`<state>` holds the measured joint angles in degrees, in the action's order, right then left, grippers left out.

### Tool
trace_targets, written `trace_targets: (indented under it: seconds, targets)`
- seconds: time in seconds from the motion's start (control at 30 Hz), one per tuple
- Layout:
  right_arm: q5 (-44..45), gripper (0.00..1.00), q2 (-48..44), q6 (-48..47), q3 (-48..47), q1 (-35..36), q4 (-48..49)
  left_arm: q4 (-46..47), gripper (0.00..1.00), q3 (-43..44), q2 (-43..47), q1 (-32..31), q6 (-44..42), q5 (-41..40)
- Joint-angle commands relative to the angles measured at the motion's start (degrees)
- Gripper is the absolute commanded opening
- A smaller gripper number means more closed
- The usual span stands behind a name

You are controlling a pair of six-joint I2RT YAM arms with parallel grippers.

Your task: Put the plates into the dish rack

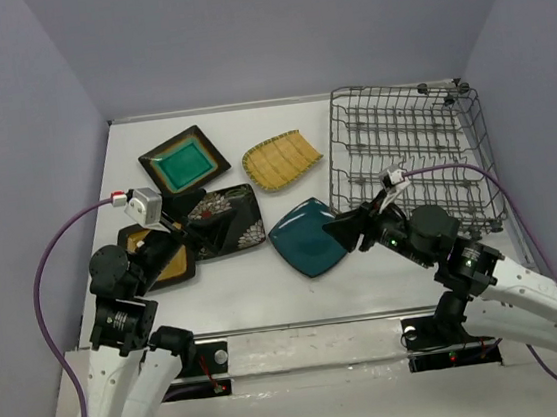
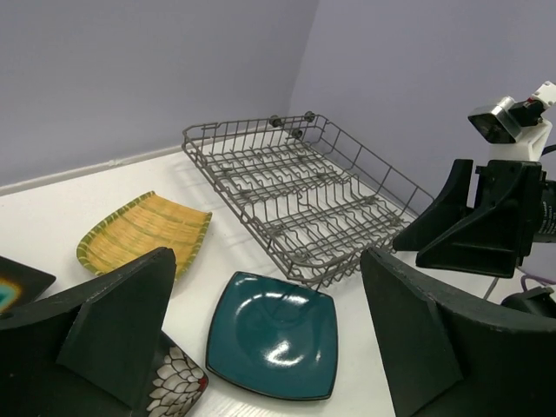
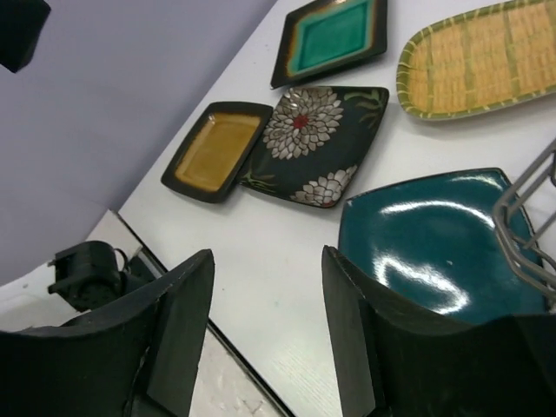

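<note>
On the table to the left of the dish rack (image 1: 408,148), all five plates lie flat and none is loaded yet, so the rack's tines stand bare. The plain teal plate (image 1: 307,237) is nearest the rack, with one corner just beside the rack's front-left corner. That makes it the natural first pick for my right arm. The right gripper (image 3: 268,330) is held high and angled towards it with its fingers apart and nothing between them. In the wrist view the plate lies ahead and just off the right-hand finger, not yet between the two.

The left gripper (image 2: 269,347) is also spread and empty. It hangs over the flowered plate (image 1: 225,221) and the mustard plate (image 1: 169,261) — I'd guess it is placed there to work the left-hand pile. The yellow ribbed plate (image 1: 281,160) and the teal-centred plate (image 1: 184,162) sit further back, well apart from both grippers.
</note>
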<state>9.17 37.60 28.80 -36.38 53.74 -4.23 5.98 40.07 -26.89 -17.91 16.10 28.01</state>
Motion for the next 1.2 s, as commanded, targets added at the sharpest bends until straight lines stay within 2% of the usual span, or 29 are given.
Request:
trace_targets:
  seconds: [0.0,0.13,0.33,0.37,0.5,0.53,0.57,0.8,1.17]
  targets:
    - [-0.9,0.49,3.1,3.2,-2.2,0.5,8.2,1.8,0.99,0.3,-0.6,-0.1,-0.6,-0.6]
    - [-3.4,0.36,10.8,3.4,-5.5,0.5,10.5,0.6,0.99,0.3,-0.4,-0.1,-1.1,-2.3]
    - [-4.8,0.32,29.2,-0.1,-13.6,0.5,11.9,0.2,0.99,0.0,0.4,-0.1,-1.3,-2.5]
    - [-4.6,0.33,31.7,-0.3,-15.2,0.5,11.4,0.1,0.99,0.0,0.5,-0.1,-1.3,-2.5]
    - [-5.2,0.54,44.5,-1.2,-23.6,-1.0,7.8,-0.1,0.99,0.0,1.1,-0.2,-1.3,-2.7]
    - [-7.7,0.60,48.7,-1.1,-26.2,-2.0,7.3,-0.2,0.99,0.0,1.1,-0.3,-1.3,-2.7]
    - [-14.5,0.64,54.5,0.5,-28.8,-6.0,7.3,-0.4,0.99,0.0,1.5,-0.5,-1.3,-2.9]
    - [-20.8,0.64,68.5,-0.1,-36.7,-9.2,7.2,-0.6,0.99,0.1,1.8,-1.2,-1.2,-3.3]
    - [-21.8,0.58,81.5,1.9,-43.4,-10.9,8.2,-0.8,0.99,0.1,1.9,-2.1,-1.2,-3.8]
